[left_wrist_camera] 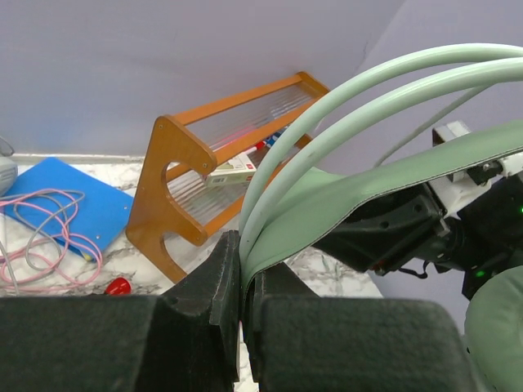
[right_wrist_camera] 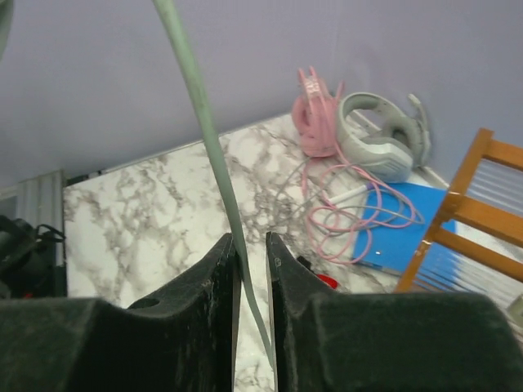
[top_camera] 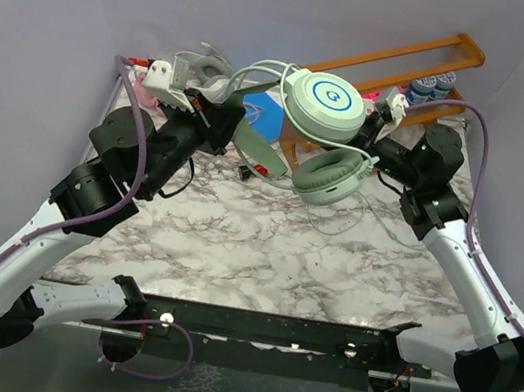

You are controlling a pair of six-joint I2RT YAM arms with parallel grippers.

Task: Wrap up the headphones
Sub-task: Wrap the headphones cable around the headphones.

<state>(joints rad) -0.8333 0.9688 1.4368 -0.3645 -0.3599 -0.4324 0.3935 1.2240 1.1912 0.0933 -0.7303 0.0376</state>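
Note:
The mint green headphones (top_camera: 326, 103) hang above the back of the table, one cup facing up and the other cup (top_camera: 330, 175) below it. My left gripper (top_camera: 229, 109) is shut on their green headband strap (left_wrist_camera: 368, 180), just under the two pale tubes (left_wrist_camera: 327, 114). My right gripper (right_wrist_camera: 250, 245) stands slightly open at the right of the cups. The thin green cable (right_wrist_camera: 200, 106) runs between its fingers, lying against the left one with a gap on the other side. The pink headphones (right_wrist_camera: 315, 122) and the silver-grey headphones (right_wrist_camera: 376, 135) lie by the back wall.
A wooden rack (top_camera: 407, 64) stands at the back right with cans (top_camera: 431, 87) on it. A blue pad (right_wrist_camera: 409, 224) carries loose pink and grey cable (left_wrist_camera: 41, 237). A small red-and-black object (top_camera: 258, 170) lies under the held headset.

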